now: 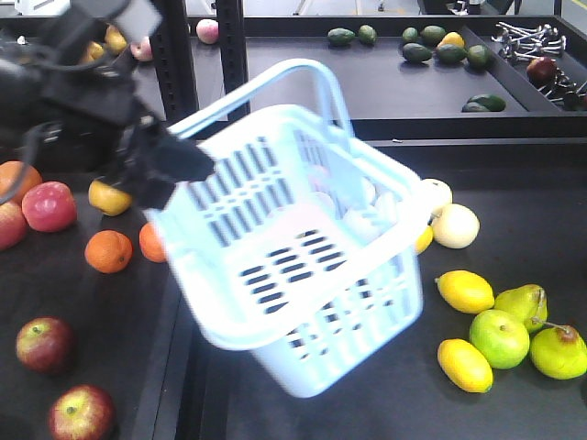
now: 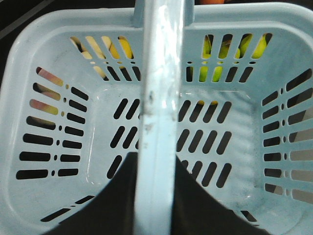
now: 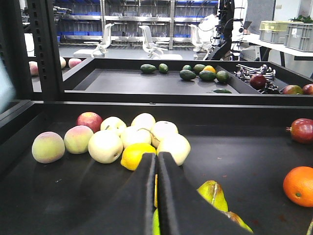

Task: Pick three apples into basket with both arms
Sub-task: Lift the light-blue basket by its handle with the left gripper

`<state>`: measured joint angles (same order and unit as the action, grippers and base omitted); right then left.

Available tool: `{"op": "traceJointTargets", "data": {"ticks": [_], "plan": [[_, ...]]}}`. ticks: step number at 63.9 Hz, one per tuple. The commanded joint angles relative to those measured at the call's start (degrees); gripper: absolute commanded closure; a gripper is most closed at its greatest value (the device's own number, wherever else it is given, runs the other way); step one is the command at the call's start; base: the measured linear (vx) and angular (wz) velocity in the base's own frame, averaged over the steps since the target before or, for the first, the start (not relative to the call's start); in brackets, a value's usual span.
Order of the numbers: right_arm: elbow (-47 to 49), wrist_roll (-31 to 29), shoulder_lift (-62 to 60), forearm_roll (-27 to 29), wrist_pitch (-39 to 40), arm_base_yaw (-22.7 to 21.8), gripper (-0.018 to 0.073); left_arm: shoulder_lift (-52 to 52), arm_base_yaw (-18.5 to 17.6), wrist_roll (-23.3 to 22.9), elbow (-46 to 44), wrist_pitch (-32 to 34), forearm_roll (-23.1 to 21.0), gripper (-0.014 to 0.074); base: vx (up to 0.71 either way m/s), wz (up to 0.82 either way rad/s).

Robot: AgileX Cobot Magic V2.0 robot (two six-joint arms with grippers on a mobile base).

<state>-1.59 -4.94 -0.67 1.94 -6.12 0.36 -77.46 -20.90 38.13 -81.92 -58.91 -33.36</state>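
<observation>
Item 1: 2 apples (image 1: 44, 344) (image 1: 81, 412), dark red, on the black shelf (image 1: 92, 312) at the lower left, well apart from the basket.
Item 2: oranges (image 1: 108, 250), just beyond them.
Item 3: left gripper (image 1: 170, 165), clamped on the basket's handle (image 2: 159, 98); a finger presses each side of it.
Item 4: basket (image 1: 348, 339), pale blue, slotted, tilted and off the shelf at the centre.
Item 5: lemons (image 1: 465, 291), right of the basket.
Item 6: right gripper (image 3: 157, 155), fingers nearly together, holding nothing, low over the right-hand fruit.
</observation>
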Motion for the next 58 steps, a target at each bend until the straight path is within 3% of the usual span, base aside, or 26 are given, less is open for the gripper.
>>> {"op": "traceJointTargets", "data": {"ticks": [1,22,32,58], "plan": [[-0.8,0.0,-0.8,-0.3,4.0,-0.4,0.0565,6.8,-0.1,-5.3,1.8,3.0,1.2,0.0605,0.0,0.0],[-0.8,0.0,-0.8,-0.3,4.0,-0.4,0.0565,27.2,-0.1,-13.1,24.8,13.0,1.2,0.0605,0.0,0.0],[-0.8,0.0,-0.8,-0.3,4.0,-0.4,0.0565,34.7,-0.1,-13.6,33.3,16.5,1.2,0.0605,0.0,0.0],[-0.8,0.0,-0.8,-0.3,4.0,-0.4,0.0565,39.8,-0.1,-13.6,38.7,17.6,1.2,0.0605,0.0,0.0]]}}
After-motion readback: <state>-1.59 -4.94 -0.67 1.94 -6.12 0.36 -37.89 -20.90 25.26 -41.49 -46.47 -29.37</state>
